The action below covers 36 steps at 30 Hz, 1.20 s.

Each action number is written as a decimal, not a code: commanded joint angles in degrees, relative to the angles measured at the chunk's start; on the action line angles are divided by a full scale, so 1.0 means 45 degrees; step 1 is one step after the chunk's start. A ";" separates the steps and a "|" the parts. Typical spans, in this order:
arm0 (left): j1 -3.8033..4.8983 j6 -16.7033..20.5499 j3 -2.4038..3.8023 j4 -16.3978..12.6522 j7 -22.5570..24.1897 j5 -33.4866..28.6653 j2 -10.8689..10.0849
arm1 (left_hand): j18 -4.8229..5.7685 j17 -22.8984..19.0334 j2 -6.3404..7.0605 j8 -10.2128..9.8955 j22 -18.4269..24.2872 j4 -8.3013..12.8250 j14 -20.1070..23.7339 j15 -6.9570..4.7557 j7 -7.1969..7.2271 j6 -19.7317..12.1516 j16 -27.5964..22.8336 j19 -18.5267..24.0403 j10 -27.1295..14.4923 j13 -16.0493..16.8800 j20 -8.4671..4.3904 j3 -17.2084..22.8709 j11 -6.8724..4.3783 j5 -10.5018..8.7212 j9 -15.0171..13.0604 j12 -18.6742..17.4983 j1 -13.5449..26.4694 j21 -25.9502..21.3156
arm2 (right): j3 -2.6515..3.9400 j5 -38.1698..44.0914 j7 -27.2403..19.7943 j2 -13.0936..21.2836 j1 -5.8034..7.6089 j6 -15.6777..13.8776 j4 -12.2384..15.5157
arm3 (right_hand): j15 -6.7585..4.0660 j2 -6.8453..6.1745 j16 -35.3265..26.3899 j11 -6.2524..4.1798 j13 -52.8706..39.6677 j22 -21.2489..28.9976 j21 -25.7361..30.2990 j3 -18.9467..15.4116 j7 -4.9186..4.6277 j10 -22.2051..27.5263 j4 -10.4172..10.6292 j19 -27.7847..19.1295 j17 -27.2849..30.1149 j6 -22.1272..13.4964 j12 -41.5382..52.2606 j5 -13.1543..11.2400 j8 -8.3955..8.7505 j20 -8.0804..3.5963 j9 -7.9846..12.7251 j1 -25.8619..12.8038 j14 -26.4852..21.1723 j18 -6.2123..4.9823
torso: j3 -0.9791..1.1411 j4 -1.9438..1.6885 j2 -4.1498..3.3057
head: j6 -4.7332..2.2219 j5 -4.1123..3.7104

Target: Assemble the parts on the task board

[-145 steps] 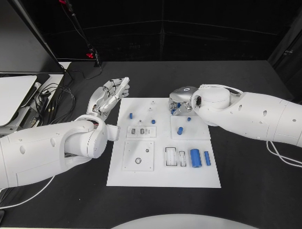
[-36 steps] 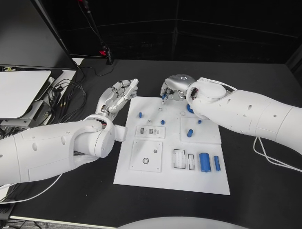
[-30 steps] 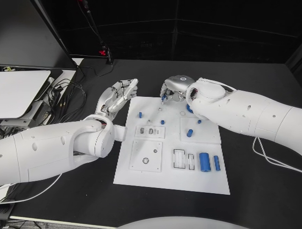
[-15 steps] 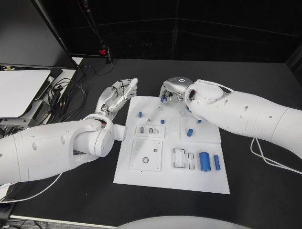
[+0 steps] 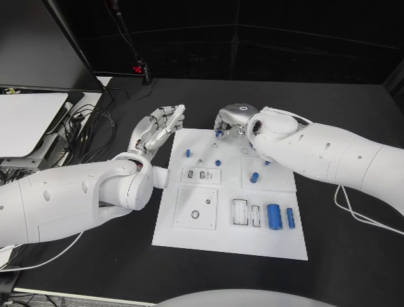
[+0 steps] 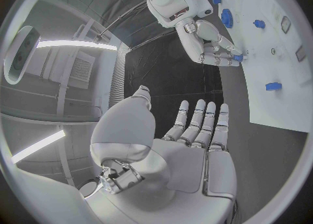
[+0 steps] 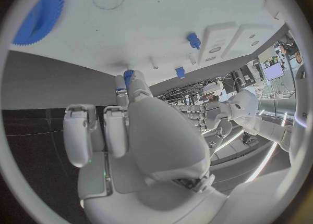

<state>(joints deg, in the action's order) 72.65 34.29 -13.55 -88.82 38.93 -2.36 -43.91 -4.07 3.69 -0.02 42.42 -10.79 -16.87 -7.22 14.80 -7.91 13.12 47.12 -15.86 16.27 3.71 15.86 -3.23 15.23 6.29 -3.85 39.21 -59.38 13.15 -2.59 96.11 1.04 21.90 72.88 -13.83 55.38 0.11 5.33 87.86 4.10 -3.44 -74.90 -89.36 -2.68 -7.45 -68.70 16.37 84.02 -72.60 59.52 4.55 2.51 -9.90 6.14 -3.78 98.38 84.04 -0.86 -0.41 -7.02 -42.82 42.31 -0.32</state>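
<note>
Black tabletop carries the flat white task board [image 5: 229, 192]. At its twelve o'clock edge, the silver right hand [image 5: 231, 121] pinches a small blue toothed part [image 7: 128, 75]; a slackened pinch could drop it. Silver left hand [image 5: 158, 131] hovers empty, fingers extended.

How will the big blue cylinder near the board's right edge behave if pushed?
The big blue cylinder lies on its side on the flat task board, so it would probably roll sideways. It looks rigid and smooth, so a loose pinch might slip.
</note>
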 commanded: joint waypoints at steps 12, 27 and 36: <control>0.0031 -0.0075 0.0011 -0.0028 0.3341 0.0095 -0.0010 | -0.0243 0.0006 -0.0150 0.0010 -0.0019 0.0017 0.0007 0.0063 -0.2040 0.0072 0.0066 -0.0015 0.0082 0.0001 0.0076 0.0027 0.0018 0.0046 0.0013 0.0079 -0.0024 0.0050 | 0.0012 0.0094 0.0028 -0.0077 0.0001 0.0029 -0.0098 | 0.0179 -0.0232 -0.0043 0.0178 0.0008 -0.2968 0.0006 0.0104 -0.0012 0.0290 0.0026 0.1120 0.0052 -0.0232 -0.0249 0.0046 0.0302 0.0167 0.0016 -0.0071 0.0743 0.0099 | -0.0009 0.0012 0.0004 | 0.0051 0.0015; 0.0035 -0.0085 0.0011 0.0002 0.3272 0.0095 -0.0006 | -0.0247 0.0006 -0.0178 0.0009 -0.0022 0.0016 0.0006 0.0062 -0.2040 0.0073 0.0071 -0.0014 0.0082 0.0001 0.0079 0.0016 0.0018 0.0081 0.0013 0.0083 -0.0051 0.0061 | 0.0012 0.0094 0.0142 -0.0041 -0.0037 0.0028 -0.0070 | 0.0651 -0.0760 -0.0189 0.0740 -0.0016 -0.2195 0.0325 -0.0244 0.0350 0.1903 -0.0016 0.0687 0.0916 -0.1511 -0.0233 0.0040 0.1257 0.0571 0.0024 -0.0877 0.0565 -0.0079 | -0.0016 0.0015 0.0003 | 0.0103 0.0024; 0.0035 -0.0094 0.0011 0.0050 0.3229 0.0095 0.0013 | -0.0247 0.0006 -0.0178 0.0009 -0.0022 0.0016 0.0006 0.0062 -0.2040 0.0073 0.0071 -0.0014 0.0082 0.0001 0.0079 0.0016 0.0018 0.0081 0.0013 0.0083 -0.0051 0.0061 | 0.0012 0.0069 0.0069 0.0044 -0.0049 -0.0430 0.0050 | 0.0680 -0.0824 -0.0311 0.0789 -0.0035 -0.1701 0.0543 -0.0332 0.0324 0.2182 -0.0037 0.0413 0.1473 -0.1694 -0.0194 0.0041 0.1358 0.0656 0.0001 -0.1177 0.0445 -0.0201 | -0.0017 0.0014 0.0006 | 0.0126 0.0015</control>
<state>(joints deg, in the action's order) 72.69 34.28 -13.55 -88.60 38.93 -2.35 -43.90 -4.07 3.69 -0.32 42.42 -10.83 -16.86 -7.22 14.80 -7.91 13.12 47.12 -15.86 16.27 3.71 15.86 -3.23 15.23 6.28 -3.85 39.21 -59.68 13.15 -2.58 96.18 1.45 22.01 72.56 -13.90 55.38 2.67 1.43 86.67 7.78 -3.51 -74.90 -87.11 -3.91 -5.92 -59.25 16.16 84.05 -66.10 52.30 3.48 2.55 -3.97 8.84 -3.70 93.67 83.94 -0.86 -0.48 -6.94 -42.81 42.87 -0.23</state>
